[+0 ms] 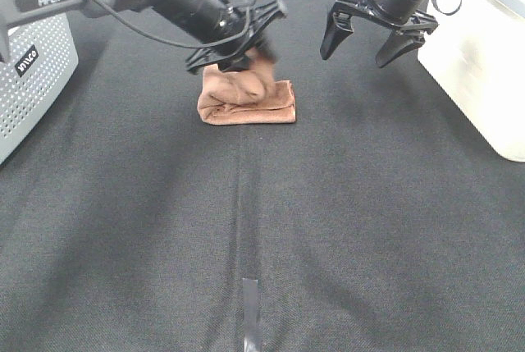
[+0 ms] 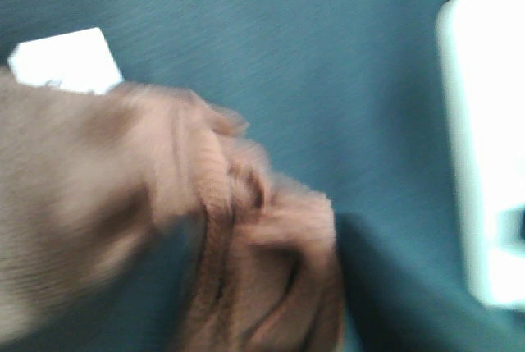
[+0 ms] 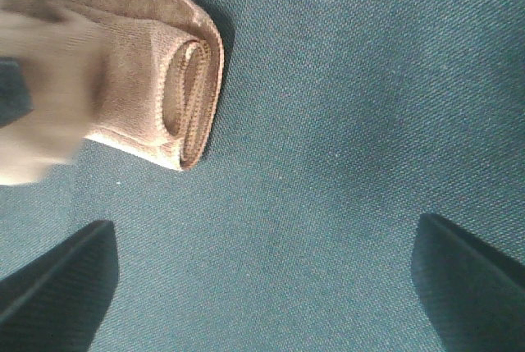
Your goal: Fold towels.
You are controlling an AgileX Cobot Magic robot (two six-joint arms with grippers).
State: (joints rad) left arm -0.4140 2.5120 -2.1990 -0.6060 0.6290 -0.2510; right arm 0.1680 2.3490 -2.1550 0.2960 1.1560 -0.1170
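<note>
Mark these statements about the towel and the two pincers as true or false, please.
1. The towel lies folded in a bundle on the dark table. True.
2. The right pincer grips a corner of the towel. False: it is open, off to the side of the towel, and holds nothing.
3. The left pincer is right over the towel. True.
4. A white box stands on the left side of the high view. False: the white box is on the right, and a grey box is on the left.

I'm looking down on a dark cloth table [image 1: 369, 229], a white holed box [image 1: 33, 81] sitting at the left edge, a cream box [image 1: 484, 57] at the right.
</note>
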